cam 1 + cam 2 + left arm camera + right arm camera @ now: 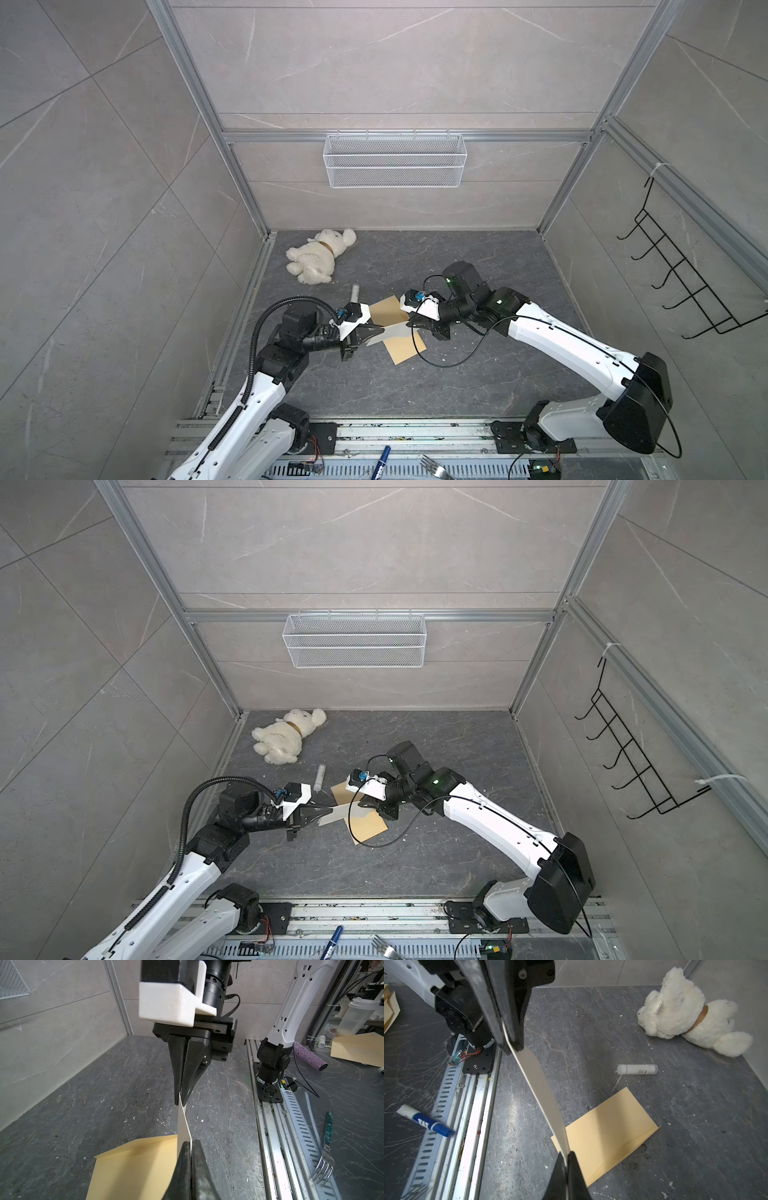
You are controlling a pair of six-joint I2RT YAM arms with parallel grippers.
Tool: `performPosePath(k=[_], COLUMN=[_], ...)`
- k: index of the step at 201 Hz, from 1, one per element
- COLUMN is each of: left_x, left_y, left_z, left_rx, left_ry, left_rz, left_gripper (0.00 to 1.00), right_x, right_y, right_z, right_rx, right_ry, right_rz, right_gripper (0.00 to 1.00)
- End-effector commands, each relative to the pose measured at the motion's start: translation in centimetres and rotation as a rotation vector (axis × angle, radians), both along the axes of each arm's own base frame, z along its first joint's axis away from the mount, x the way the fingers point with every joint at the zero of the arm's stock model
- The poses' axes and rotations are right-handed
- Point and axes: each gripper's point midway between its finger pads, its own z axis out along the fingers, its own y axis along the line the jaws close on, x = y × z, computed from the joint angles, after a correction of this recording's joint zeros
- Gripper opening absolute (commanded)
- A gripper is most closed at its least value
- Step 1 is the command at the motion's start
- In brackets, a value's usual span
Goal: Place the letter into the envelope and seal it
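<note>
The letter shows as a pale sheet held edge-up and stretched between my two grippers, well above the table. My left gripper is shut on one end of it, with its jaws pressed together on the paper. At the other end my right gripper is shut on the same sheet. The plain yellow-tan envelope lies flat on the dark table under the letter, slanted, and is seen in both top views. Both wrist views show the envelope below the fingertips.
A white plush bear lies at the back left. A white glue stick lies just behind the envelope. A wire basket hangs on the back wall, a black rack on the right wall. A blue marker and a fork lie by the front rail.
</note>
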Motion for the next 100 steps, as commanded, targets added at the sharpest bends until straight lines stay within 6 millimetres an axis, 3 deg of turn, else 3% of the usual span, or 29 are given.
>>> performPosePath(k=[1,25,58,90,100], left_x=[-0.32,-0.33,-0.3,0.05,0.24], left_y=[-0.01,-0.02,-0.03,0.0,0.01], left_z=[2.0,2.0,1.99,2.0,1.95], left_rx=[-0.022,-0.022,-0.022,-0.019,-0.013], left_ry=[-0.071,-0.069,-0.068,-0.054,-0.042], left_rz=[-0.015,-0.016,-0.015,0.002,0.009], left_gripper=[0.0,0.0,0.0,0.0,0.13], right_x=[0.15,0.08,-0.15,-0.01,0.12], right_y=[-1.42,-1.86,-1.85,-2.03,-2.13], right_z=[-0.41,-0.53,-0.35,-0.04,0.19], right_rx=[-0.036,-0.036,-0.026,-0.023,-0.023], right_ry=[-0.008,-0.01,-0.005,-0.025,-0.036], right_rz=[-0.039,-0.047,-0.041,-0.047,-0.054], right_gripper=[0.18,0.18,0.0,0.0,0.0])
